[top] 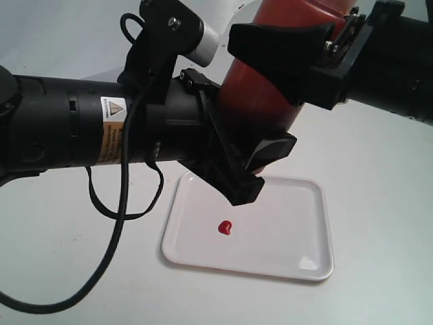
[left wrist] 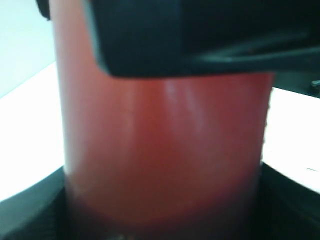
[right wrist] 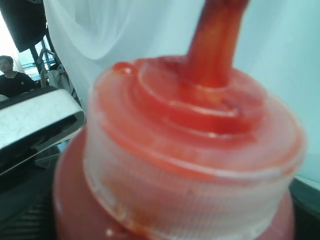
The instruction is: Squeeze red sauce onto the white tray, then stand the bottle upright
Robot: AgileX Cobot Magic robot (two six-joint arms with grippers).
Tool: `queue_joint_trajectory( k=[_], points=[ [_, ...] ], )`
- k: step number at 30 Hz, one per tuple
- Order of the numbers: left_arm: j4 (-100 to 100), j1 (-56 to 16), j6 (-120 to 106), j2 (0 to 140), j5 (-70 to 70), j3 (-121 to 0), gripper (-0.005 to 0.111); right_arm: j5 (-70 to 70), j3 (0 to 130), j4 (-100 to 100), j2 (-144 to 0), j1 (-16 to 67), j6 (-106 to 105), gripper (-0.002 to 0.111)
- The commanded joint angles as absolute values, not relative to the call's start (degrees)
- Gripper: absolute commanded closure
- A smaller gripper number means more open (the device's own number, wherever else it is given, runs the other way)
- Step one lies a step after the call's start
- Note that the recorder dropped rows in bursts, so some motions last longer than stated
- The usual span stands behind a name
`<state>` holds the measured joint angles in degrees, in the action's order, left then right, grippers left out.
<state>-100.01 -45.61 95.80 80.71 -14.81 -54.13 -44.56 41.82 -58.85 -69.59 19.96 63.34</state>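
The bottle (top: 260, 95), orange-red and tilted a little, hangs in the air over the far edge of the white tray (top: 291, 230). My left gripper (top: 260, 166) is shut on its lower body, which fills the left wrist view as the bottle (left wrist: 160, 150). My right gripper (top: 257, 47) is shut on the bottle higher up, one black finger (top: 284, 44) across its front. In the right wrist view the domed cap (right wrist: 190, 150) and its red-stained nozzle (right wrist: 215, 45) loom close. A small heart-shaped blob of red sauce (top: 224, 228) lies on the tray's left half.
A black cable (top: 122, 203) loops down from the left arm to the table, left of the tray. The white table runs around the tray on all sides. A white backdrop and a bystander (right wrist: 12, 75) show behind the cap.
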Motion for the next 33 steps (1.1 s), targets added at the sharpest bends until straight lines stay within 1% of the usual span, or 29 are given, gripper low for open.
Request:
queue_joint_trajectory(
  k=[1, 4, 7, 10, 11, 12, 13, 14, 15, 16, 21, 23, 24, 27, 29, 33],
  points=[
    [-99.95, -45.92, 95.51, 80.41, -16.29, -54.84, 0.107, -42.72, 41.84, -57.68, -69.61, 19.92, 62.17, 0.108],
    [-99.95, -45.92, 95.51, 80.46, -16.29, -54.84, 0.106, -42.72, 41.84, -57.68, -69.61, 19.92, 62.17, 0.108],
    [-99.95, -45.92, 95.51, 80.46, -16.29, -54.84, 0.103, -42.82, 41.84, -57.68, -69.61, 19.92, 62.17, 0.108],
    [-99.95, -45.92, 95.51, 80.46, -16.29, -54.84, 0.091, -42.82, 41.84, -57.68, -69.61, 19.92, 62.17, 0.108],
    [-99.05, -45.92, 95.51, 80.46, -16.29, -54.84, 0.082, -42.82, 41.84, -57.68, -69.61, 19.92, 62.17, 0.108],
    [-96.83, -45.92, 95.51, 80.46, -16.02, -54.84, 0.065, -42.82, 41.84, -57.68, -69.61, 19.92, 62.17, 0.108],
    [-95.91, -45.92, 95.51, 80.46, -16.02, -54.84, 0.053, -42.82, 41.84, -57.43, -69.61, 19.92, 62.17, 0.108],
    [-95.77, -45.92, 95.51, 80.46, -16.13, -54.84, 0.023, -42.82, 41.84, -57.33, -69.61, 19.92, 61.74, 0.108],
    [-95.77, -45.92, 95.51, 80.46, -16.13, -54.84, 0.01, -42.82, 41.84, -57.33, -69.61, 19.92, 61.74, 0.108],
    [-95.65, -45.92, 95.77, 80.59, -16.25, -54.84, 0.003, -42.82, 41.84, -57.33, -69.61, 19.92, 61.6, 0.108],
    [-95.65, -45.92, 95.66, 80.59, -16.25, -54.84, 0.003, -40.55, 41.84, -54.51, -69.61, 19.92, 57.51, 0.108],
    [-95.65, -45.92, 95.66, 80.59, -16.25, -54.84, 0.003, -35.46, 41.84, -50.38, -69.61, 19.92, 48.22, 0.108],
    [-95.65, -45.92, 95.47, 80.59, -16.25, -54.84, 0.003, -29.77, 41.84, -45.01, -69.61, 19.92, 40.58, 0.108],
    [-95.78, -45.92, 95.49, 80.59, -16.08, -54.84, 0.003, -23.88, 41.84, -30.75, -70.94, 19.79, 22.69, 0.108],
    [-96.9, -45.92, 95.49, 80.59, -15.13, -54.84, 0.003, -24.86, 41.84, -17.36, -74.8, 19.79, 6.29, 0.108],
    [-97.54, -45.92, 95.49, 80.59, -12.16, -54.84, 0.003, -33.15, 41.84, -0.46, -83.11, 19.79, -8.71, 0.108]
  ],
)
